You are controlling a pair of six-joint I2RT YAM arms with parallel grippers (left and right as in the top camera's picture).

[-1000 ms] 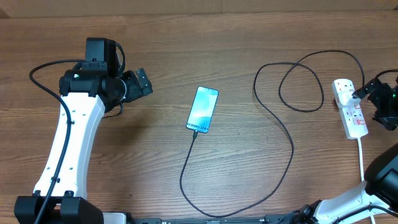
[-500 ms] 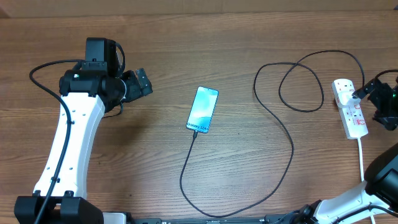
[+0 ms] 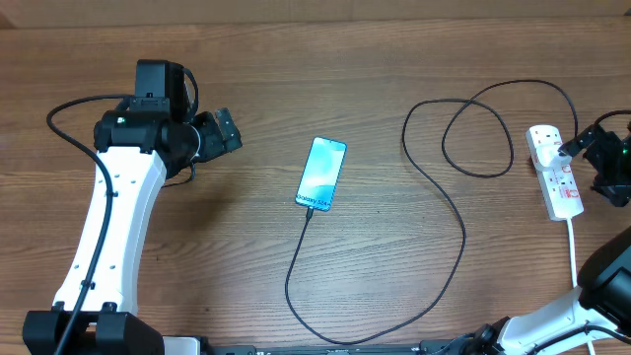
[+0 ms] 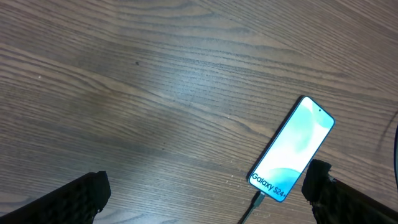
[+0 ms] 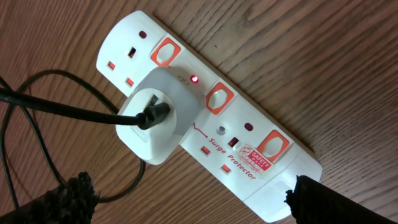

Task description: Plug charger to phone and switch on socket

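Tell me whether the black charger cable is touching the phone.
Touching. In the left wrist view the charger cable runs straight into the bottom edge of the phone with no gap between them. The overhead view shows the same join.

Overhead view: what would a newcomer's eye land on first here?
The slim smartphone with a light-blue screen lies mid-table, a thin black charger cable running from its lower end and looping rightwards. At the right edge, the white power strip shows a small red lamp glowing beside a white plug adapter.
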